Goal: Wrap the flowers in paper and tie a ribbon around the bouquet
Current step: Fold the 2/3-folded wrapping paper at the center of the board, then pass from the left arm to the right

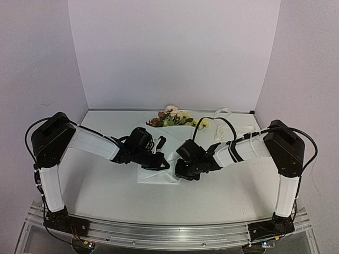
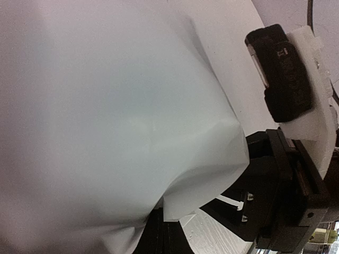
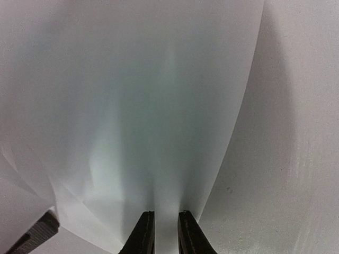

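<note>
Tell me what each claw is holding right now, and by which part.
Right claw is slightly open at the paper, not holding it. Left claw is shut, pinching the paper at its edge.

Paper [image 1: 157,178] midway — near table [image 1: 159,203] free

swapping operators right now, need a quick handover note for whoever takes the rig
Left gripper: shut, apparently pinching the paper.
Right gripper: slightly open at the same paper.
Flowers: lying toward the far side of the table, blooms pointing away from the arms, showing past the paper's far edge.
Ribbon: loose on the table at the far right, not held.
Done: paper partly folded up around the flowers.
Left: finish the wrap, then tie the ribbon around it.
</note>
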Robot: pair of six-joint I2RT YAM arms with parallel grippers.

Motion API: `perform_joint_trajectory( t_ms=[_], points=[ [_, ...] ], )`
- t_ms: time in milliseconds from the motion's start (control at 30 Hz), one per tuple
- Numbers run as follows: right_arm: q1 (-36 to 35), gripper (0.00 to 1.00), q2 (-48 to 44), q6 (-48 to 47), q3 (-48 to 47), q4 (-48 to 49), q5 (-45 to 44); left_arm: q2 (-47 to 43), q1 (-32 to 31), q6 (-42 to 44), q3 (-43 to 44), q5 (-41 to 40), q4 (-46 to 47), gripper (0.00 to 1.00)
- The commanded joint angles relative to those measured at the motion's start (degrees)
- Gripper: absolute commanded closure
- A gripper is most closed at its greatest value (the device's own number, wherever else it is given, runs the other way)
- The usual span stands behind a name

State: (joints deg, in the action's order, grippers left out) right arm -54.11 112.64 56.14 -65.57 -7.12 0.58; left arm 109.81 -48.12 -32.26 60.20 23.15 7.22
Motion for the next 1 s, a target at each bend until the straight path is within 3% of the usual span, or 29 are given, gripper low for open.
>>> perform_joint_trajectory(
  t_ms=[0,133,433,700,967],
  points=[
    [-0.4,0.82,-1.9,3.0,2.6,2.4,0.3,2.3,-0.3,1.4,3.7,1.7,-1.6,1.0],
    [0.0,0.78,-5.5,3.9,5.2,3.6,-0.4,3.0,-0.3,1.4,4.1,1.3,-2.2,1.0],
    [4.6,0.51,-14.8,7.3,12.4,12.0,2.8,3.7,-0.4,1.6,5.5,0.7,-4.0,1.0],
    [7.9,0.39,-10.7,14.0,14.3,25.2,9.4,3.5,-0.4,2.0,6.1,-0.1,-5.1,1.0],
    [8.7,0.36,-5.1,19.2,13.8,33.5,13.9,2.1,-0.4,4.8,6.6,-0.7,-9.3,1.0]
  ],
)
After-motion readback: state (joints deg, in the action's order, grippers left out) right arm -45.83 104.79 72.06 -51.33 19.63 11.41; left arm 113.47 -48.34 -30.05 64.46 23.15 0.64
